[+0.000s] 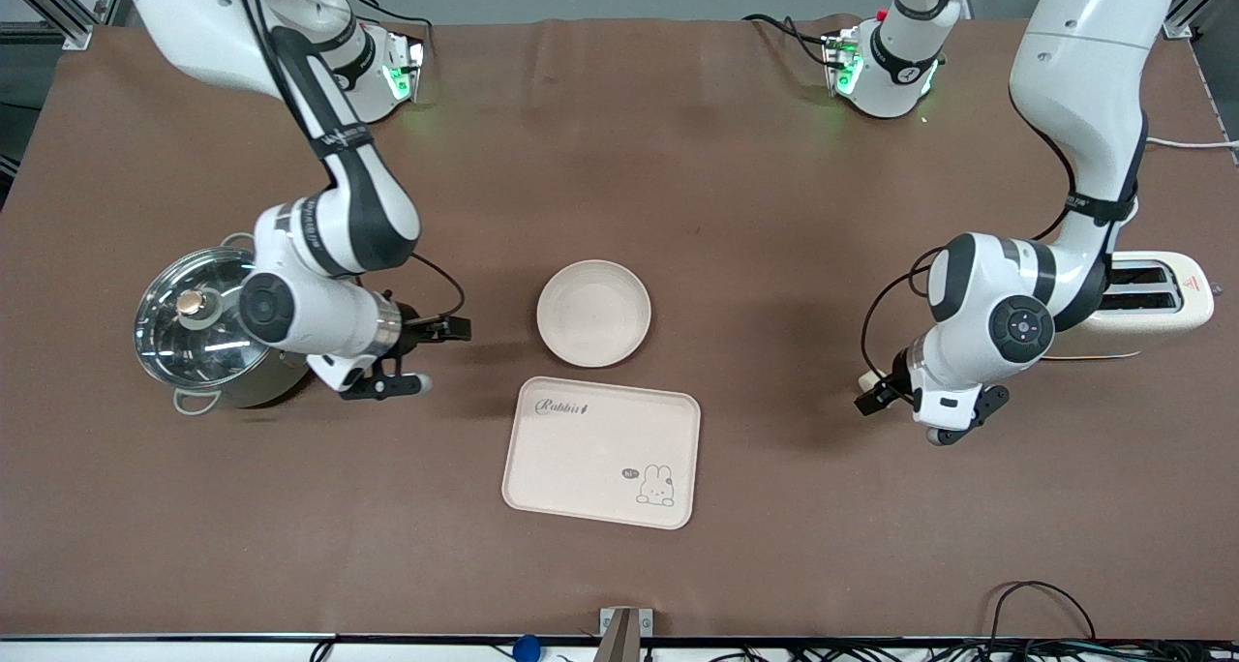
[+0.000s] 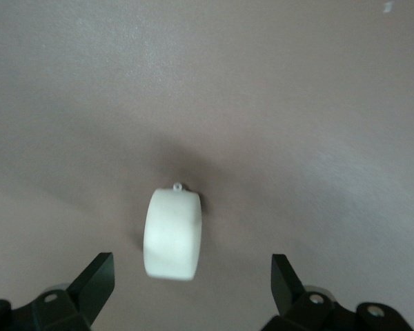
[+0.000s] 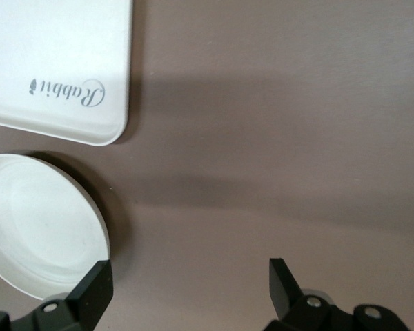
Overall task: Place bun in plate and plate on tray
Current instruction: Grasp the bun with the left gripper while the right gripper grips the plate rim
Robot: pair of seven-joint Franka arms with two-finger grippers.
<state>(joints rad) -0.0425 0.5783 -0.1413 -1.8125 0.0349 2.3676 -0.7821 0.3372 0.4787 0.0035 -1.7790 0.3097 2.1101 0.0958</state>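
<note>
The bun [image 2: 172, 234] is a pale cream puck that seems to stand on its edge on the brown table. My left gripper [image 2: 191, 286] is open just short of it, the jaws wide on either side. In the front view only a bit of the bun [image 1: 868, 381] shows beside the left gripper [image 1: 905, 418], toward the left arm's end. The empty round plate [image 1: 593, 313] sits mid-table, touching nothing. The Rabbit tray [image 1: 602, 451] lies empty, nearer the front camera. My right gripper [image 1: 436, 357] is open and empty, well above the table beside the plate [image 3: 34, 227] and tray [image 3: 55, 69].
A steel pot with a glass lid [image 1: 198, 328] stands under the right arm, toward that arm's end of the table. A cream toaster [image 1: 1152, 299] stands at the left arm's end. Cables lie along the table's front edge.
</note>
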